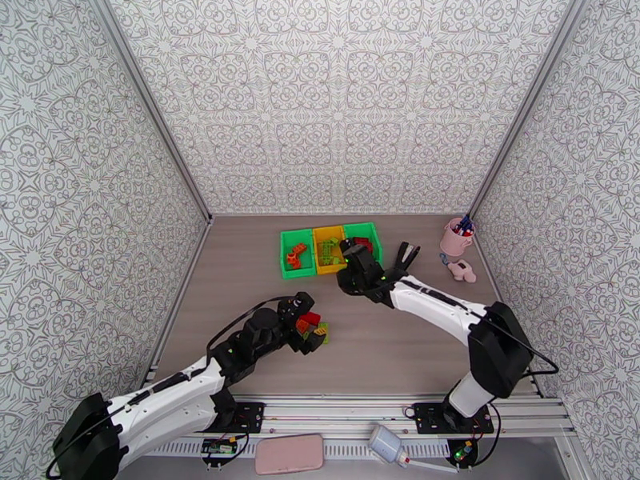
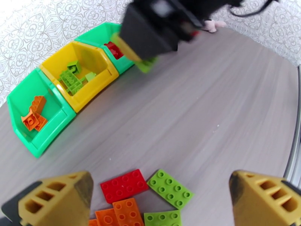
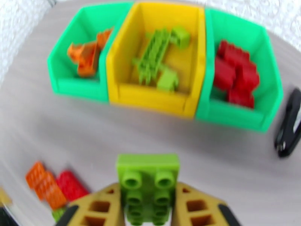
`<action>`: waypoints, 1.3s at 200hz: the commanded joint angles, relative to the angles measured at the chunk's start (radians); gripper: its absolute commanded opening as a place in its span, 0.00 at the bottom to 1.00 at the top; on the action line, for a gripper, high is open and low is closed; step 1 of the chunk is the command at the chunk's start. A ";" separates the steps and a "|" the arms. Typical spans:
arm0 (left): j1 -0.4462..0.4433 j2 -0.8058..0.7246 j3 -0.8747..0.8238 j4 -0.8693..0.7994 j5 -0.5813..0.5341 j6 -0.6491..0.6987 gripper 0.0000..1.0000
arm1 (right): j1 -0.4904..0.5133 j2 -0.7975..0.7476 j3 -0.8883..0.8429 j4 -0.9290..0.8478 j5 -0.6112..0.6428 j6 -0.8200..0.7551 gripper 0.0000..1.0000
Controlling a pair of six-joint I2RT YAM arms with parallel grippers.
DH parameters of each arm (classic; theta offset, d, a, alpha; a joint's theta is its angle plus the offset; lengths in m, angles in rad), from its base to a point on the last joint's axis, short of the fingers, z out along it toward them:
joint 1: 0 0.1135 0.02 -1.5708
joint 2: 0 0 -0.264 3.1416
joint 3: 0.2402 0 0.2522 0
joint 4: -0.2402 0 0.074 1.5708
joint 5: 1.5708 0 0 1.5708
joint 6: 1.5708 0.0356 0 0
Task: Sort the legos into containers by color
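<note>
Colour and pattern inventory
Three rectangular plastic bins [image 3: 150, 98] are recorded as green, yellow, green; small studded plastic bricks [image 2: 124, 185] as red, orange, lime; the tabletop [image 2: 210, 110] is grained grey; walls [image 1: 336, 98] are patterned grey-on-white.

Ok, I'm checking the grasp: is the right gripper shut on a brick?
Shut on it: the right gripper clamps a lime brick from both sides.

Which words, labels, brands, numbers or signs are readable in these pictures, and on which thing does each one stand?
No text can be read.
The bins, the bricks and the stapler show no print on the sides in view.
Any marks on the pink cup or on the small board at the near edge are too small to read.
</note>
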 commanded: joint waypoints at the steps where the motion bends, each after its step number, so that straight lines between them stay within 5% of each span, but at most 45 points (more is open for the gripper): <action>1: -0.012 -0.034 0.029 -0.025 -0.044 -0.015 1.00 | -0.036 0.118 0.121 0.070 0.020 -0.037 0.27; 123: -0.008 -0.102 0.026 -0.109 -0.098 -0.050 1.00 | -0.097 0.547 0.596 0.055 0.033 -0.098 0.30; 201: 0.049 -0.092 0.090 -0.252 -0.147 -0.156 1.00 | -0.097 0.260 0.308 0.191 -0.132 -0.235 0.83; 260: 0.146 -0.185 0.153 -0.396 -0.093 -0.189 1.00 | -0.088 0.009 0.036 0.029 -0.387 -0.483 0.81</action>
